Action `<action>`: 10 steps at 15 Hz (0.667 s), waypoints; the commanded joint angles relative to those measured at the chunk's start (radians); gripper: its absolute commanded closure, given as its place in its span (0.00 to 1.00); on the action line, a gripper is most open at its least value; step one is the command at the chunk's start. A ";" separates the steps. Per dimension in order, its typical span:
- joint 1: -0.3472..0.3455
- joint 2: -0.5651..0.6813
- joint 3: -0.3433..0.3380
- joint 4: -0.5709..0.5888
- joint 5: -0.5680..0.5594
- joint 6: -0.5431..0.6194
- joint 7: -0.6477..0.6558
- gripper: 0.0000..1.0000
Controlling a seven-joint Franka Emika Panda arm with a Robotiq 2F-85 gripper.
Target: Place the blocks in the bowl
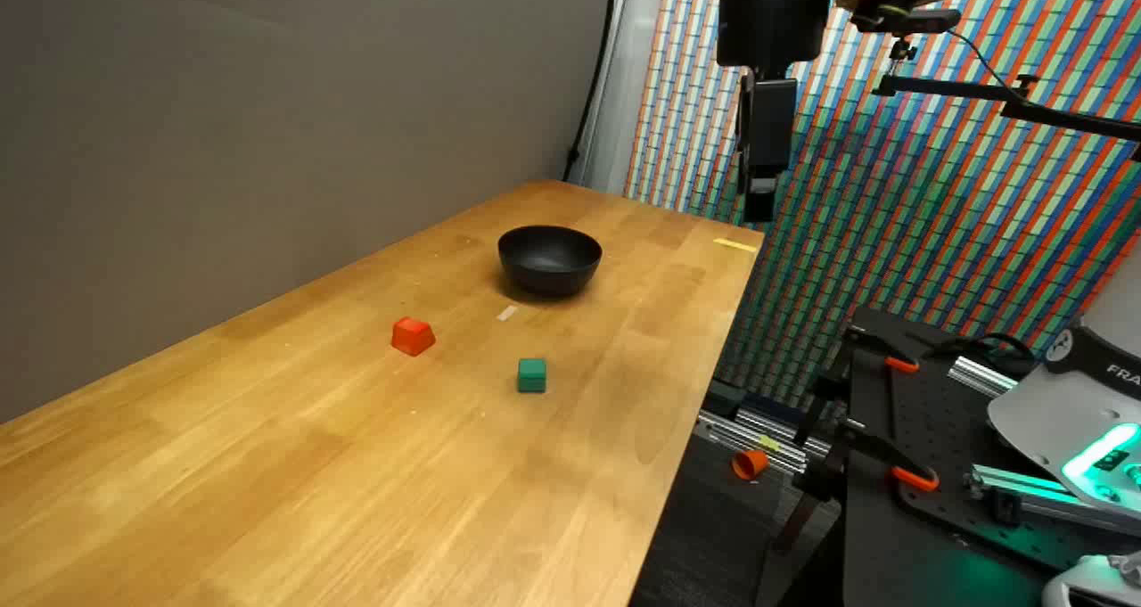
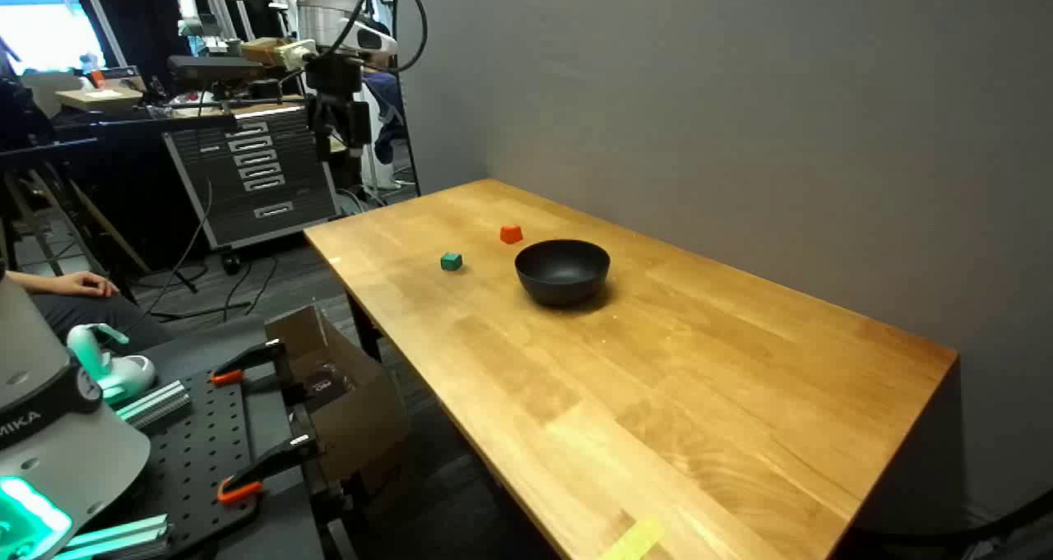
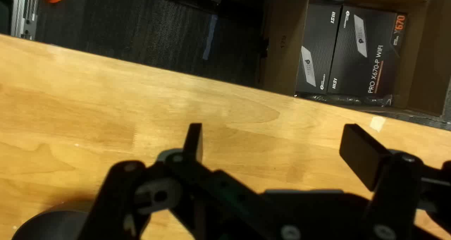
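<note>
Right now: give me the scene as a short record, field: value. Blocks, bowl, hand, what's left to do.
surface: wooden table
red block: on the table, outside the bowl, apart from it
green block: on the table, apart from both the red block and the bowl
container: black bowl, upright on the table, neither block in it
hand: raised, jaws wide apart, nothing held
extra on table: yellow tape strip near an edge
left to do: place both blocks
</note>
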 commanded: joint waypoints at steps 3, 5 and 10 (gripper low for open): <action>0.001 0.000 -0.001 0.011 0.000 -0.003 0.000 0.00; 0.002 0.015 -0.003 0.017 0.006 0.000 -0.012 0.00; -0.005 0.176 -0.006 0.034 0.015 0.168 -0.011 0.00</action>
